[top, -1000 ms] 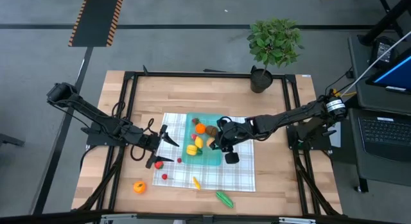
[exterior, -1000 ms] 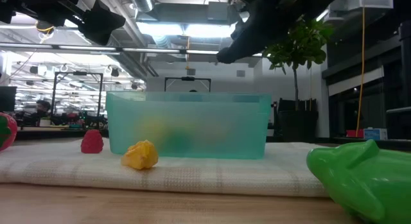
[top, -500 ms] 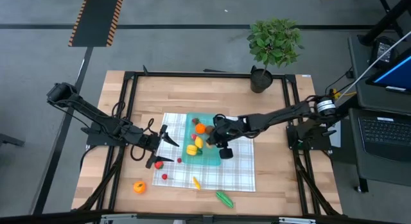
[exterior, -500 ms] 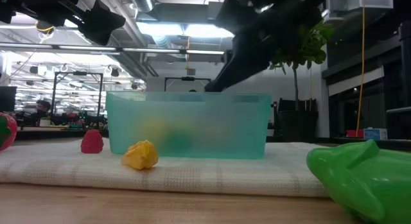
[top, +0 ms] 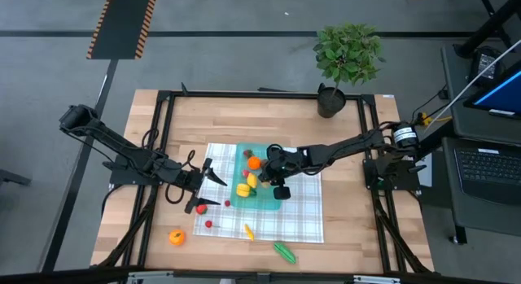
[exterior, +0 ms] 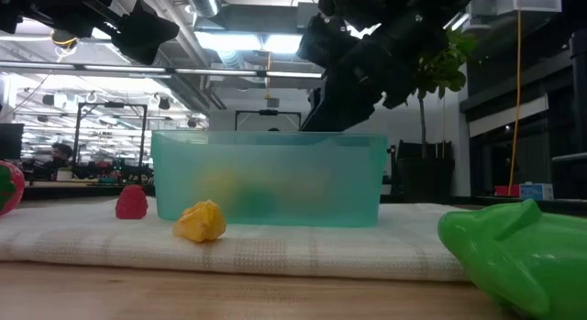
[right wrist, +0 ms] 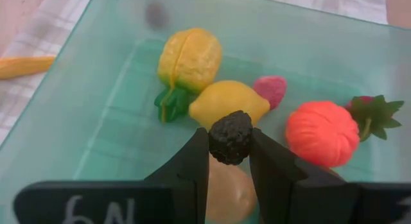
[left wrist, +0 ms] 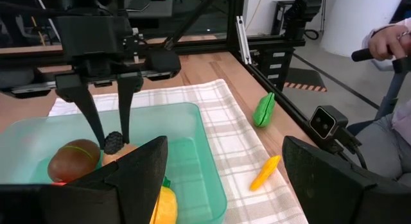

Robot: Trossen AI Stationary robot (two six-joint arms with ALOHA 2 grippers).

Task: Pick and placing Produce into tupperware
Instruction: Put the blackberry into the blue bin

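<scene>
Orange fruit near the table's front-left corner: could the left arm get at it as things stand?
Probably yes. The orange fruit lies alone on bare wood, just off the checked cloth, and the left gripper hovers open and empty nearby.

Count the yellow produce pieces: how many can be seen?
3. Two lie side by side in the tupperware: a ridged yellow piece and a lemon. One long yellow piece lies on the checked cloth. The right arm may hide more.

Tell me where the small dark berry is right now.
The dark berry is pinched in the right hand, held over the teal tupperware, just above the pale peach-coloured piece.
</scene>
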